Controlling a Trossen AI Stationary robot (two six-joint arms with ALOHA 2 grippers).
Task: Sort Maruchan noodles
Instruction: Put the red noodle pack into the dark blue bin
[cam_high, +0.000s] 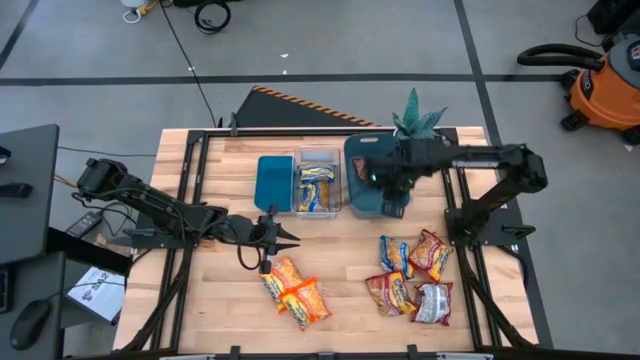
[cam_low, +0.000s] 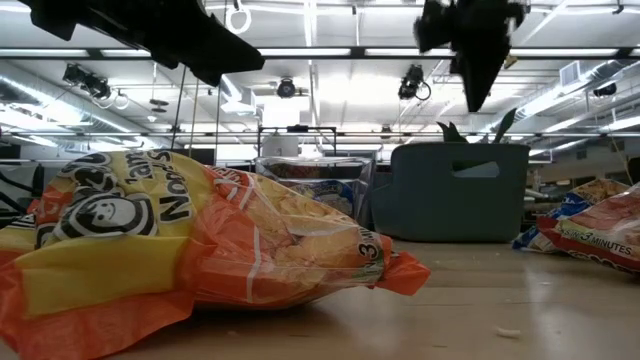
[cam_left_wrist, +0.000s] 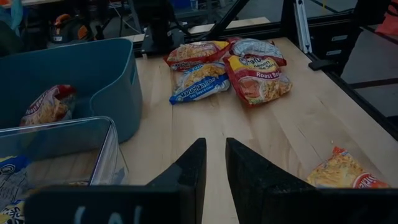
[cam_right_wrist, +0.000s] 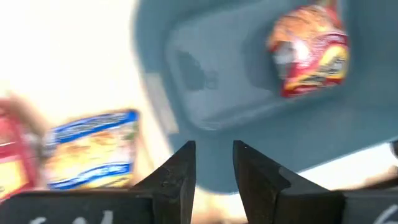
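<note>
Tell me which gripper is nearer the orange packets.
Left. The left gripper hovers just beyond the orange packets, nearly closed; the right gripper is over the teal bin, far off.

Low view: the red packet (cam_low: 600, 240) at 3 o'clock reads "3 MINUTES". The near orange packet (cam_low: 190, 250) shows partial lettering "Nood". Left wrist view: the red-brown packet (cam_left_wrist: 258, 81) reads "Roast".
</note>
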